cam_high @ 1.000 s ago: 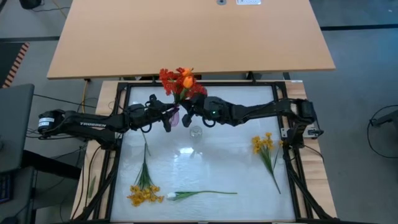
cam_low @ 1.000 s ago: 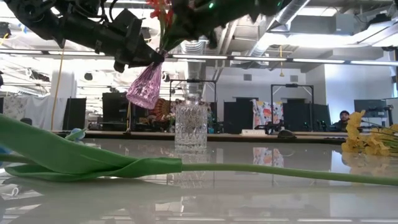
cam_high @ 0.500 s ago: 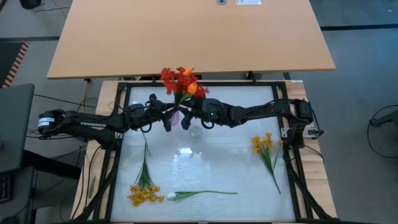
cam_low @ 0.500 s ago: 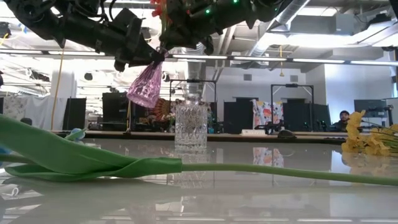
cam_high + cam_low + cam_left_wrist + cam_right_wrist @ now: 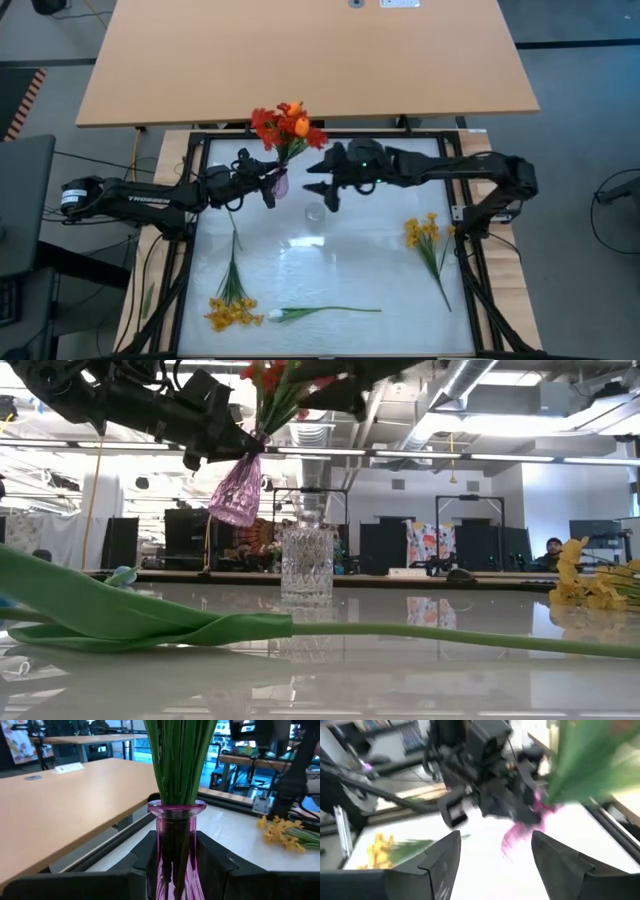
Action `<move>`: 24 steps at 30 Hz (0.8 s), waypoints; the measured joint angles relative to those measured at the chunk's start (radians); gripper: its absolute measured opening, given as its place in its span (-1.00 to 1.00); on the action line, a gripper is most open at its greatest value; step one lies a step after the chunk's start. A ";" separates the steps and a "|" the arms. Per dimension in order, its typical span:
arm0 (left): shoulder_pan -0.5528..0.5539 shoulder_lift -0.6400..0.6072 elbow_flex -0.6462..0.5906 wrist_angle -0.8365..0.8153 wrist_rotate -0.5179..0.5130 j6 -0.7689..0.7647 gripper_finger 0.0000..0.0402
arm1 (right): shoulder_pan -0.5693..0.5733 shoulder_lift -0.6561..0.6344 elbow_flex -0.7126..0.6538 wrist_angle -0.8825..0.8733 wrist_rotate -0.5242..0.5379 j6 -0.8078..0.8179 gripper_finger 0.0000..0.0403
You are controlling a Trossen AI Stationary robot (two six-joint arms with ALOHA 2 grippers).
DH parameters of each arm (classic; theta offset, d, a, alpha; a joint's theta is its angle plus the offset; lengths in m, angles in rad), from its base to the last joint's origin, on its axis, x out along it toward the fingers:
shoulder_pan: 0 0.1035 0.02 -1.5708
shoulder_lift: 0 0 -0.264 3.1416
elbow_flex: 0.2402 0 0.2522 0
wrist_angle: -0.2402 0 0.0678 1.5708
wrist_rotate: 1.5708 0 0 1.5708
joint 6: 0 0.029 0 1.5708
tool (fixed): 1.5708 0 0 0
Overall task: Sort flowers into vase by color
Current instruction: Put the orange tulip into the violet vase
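The left pincer (image 5: 268, 186) is gripping the pink vase (image 5: 280, 184) aloft at twelve o'clock on the desk (image 5: 340, 270), tilted, so the red flowers (image 5: 285, 125) risk sliding out while the right pincer (image 5: 318, 188) is hanging wide and empty just beside it.

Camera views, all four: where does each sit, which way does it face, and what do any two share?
High view: overhead, straight down on the table; both arms show.
Low view: at tabletop height, looking level across to the room; the left gripper holds the pink vase aloft.
Left wrist view: looks past its fingers clamping the vase neck.
Right wrist view: looks past the open right gripper toward the left arm.
Shared: all four show the pink vase; high and low views also share the crystal vase.
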State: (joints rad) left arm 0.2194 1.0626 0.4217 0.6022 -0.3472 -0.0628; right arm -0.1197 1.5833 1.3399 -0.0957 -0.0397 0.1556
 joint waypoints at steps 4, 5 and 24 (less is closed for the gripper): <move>0.008 0.000 -0.048 0.082 -0.018 -0.007 -0.59 | 0.002 -0.053 -0.001 -0.161 0.003 0.009 0.34; 0.013 0.000 -0.083 0.139 -0.018 -0.021 -0.59 | 0.002 -0.062 -0.001 -0.193 0.003 0.023 0.34; 0.235 0.037 -0.393 0.547 0.160 0.170 -0.53 | 0.087 0.063 -0.002 -0.120 0.009 0.117 0.34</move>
State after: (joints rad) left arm 0.4543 1.0992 0.0292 1.1491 -0.1876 0.1074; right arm -0.0322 1.6461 1.3384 -0.2162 -0.0309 0.2722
